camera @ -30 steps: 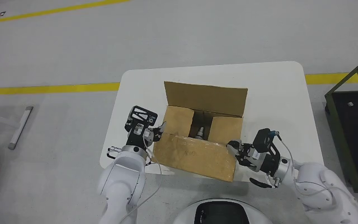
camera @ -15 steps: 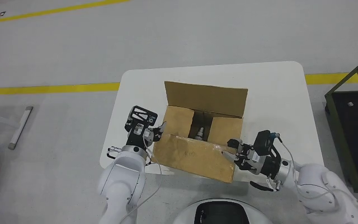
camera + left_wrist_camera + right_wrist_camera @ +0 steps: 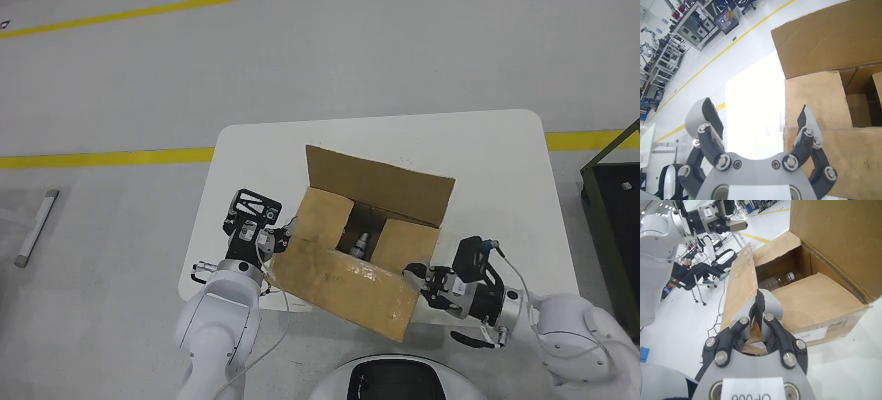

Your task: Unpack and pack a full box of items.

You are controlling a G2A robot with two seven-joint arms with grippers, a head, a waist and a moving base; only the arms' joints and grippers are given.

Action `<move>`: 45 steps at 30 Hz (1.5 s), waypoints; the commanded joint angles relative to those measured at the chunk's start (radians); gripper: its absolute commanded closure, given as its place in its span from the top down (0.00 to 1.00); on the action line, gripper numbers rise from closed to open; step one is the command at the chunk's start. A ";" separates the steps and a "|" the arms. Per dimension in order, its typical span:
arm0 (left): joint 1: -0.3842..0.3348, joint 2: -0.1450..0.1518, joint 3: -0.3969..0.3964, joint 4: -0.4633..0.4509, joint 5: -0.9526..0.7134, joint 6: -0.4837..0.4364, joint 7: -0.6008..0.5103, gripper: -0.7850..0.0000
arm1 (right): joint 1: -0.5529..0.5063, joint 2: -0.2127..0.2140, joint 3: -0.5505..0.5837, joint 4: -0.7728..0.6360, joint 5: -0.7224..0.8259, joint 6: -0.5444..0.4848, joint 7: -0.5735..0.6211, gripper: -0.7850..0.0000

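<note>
An open cardboard box stands skewed on the white table. Its far flap stands up and its near flap hangs outward toward me. Inside lies a clear plastic bottle with a white cap, also visible from above as the bottle. My right gripper is shut on the near flap's right-hand edge, by the box's near right corner, where the top view has this right gripper. My left gripper is open and holds nothing, just beside the box's left corner.
The box takes up the table's middle. Bare tabletop lies to the far left and the right of it. A dark green cart stands off the table's right side. A grey bar lies on the floor at left.
The box has turned clockwise as seen from above, its right side swinging toward me with the right gripper on the flap. The left arm has kept still.
</note>
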State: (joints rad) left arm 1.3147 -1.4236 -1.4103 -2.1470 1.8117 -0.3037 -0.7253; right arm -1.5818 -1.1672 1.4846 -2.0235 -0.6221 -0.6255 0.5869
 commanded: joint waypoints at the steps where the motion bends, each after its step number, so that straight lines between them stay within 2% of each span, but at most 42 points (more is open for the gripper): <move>1: 0.000 0.000 0.000 0.000 0.000 0.000 0.000 1.00 | 0.001 0.003 0.008 -0.005 0.025 -0.010 0.000 0.00; 11: 0.006 0.003 -0.002 -0.020 -0.008 -0.006 0.024 1.00 | 0.019 0.022 0.013 -0.034 0.108 -0.110 0.067 0.00; 20: 0.004 0.008 -0.003 -0.017 0.000 0.007 0.017 1.00 | 0.020 0.039 0.001 0.000 0.208 -0.116 0.141 0.00; 24: 0.001 0.009 0.001 -0.012 0.003 0.010 0.017 1.00 | 0.025 0.048 -0.009 0.007 0.247 -0.128 0.192 0.24; 25: 0.000 0.010 0.002 -0.010 0.002 0.011 0.015 1.00 | 0.028 0.051 -0.009 0.009 0.264 -0.126 0.200 0.27; 27: -0.003 0.011 0.004 -0.009 0.004 0.009 0.014 1.00 | 0.030 0.054 -0.011 0.012 0.278 -0.124 0.216 0.27; 29: -0.004 0.011 0.005 -0.008 0.003 0.010 0.013 1.00 | 0.032 0.058 -0.013 0.015 0.296 -0.122 0.226 0.33; 45: -0.015 0.018 0.008 -0.001 0.005 0.015 0.012 1.00 | 0.072 0.079 -0.070 0.059 0.345 -0.070 0.282 0.32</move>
State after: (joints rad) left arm 1.2992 -1.4059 -1.4024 -2.1486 1.8171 -0.2889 -0.7139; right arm -1.5134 -1.0891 1.4175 -1.9671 -0.2724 -0.7025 0.8663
